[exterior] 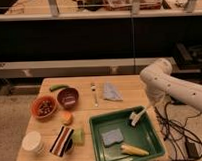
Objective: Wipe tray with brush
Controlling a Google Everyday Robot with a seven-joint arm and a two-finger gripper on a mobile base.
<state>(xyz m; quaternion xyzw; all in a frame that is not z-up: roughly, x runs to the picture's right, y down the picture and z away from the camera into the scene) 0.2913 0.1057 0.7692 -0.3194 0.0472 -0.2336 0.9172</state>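
The dark green tray [146, 143] sits at the table's front right corner. The cream-white brush [135, 118] lies with its head inside the tray, near the far right rim, its handle pointing up and right. My white arm [159, 80] reaches in from the right and bends down over that corner. My gripper [145, 110] is at the brush's handle end, just above the tray's far right rim. A grey-blue square pad [111, 137] and a yellow elongated object [133, 150] also lie in the tray.
On the wooden table [130, 89] are a fork [94, 93], a grey-blue cloth [113, 92], a purple bowl [68, 97], an orange bowl [44, 107], an orange [67, 117], a striped packet [61, 141] and a white cup [32, 142]. Cables [181, 127] lie on the floor at right.
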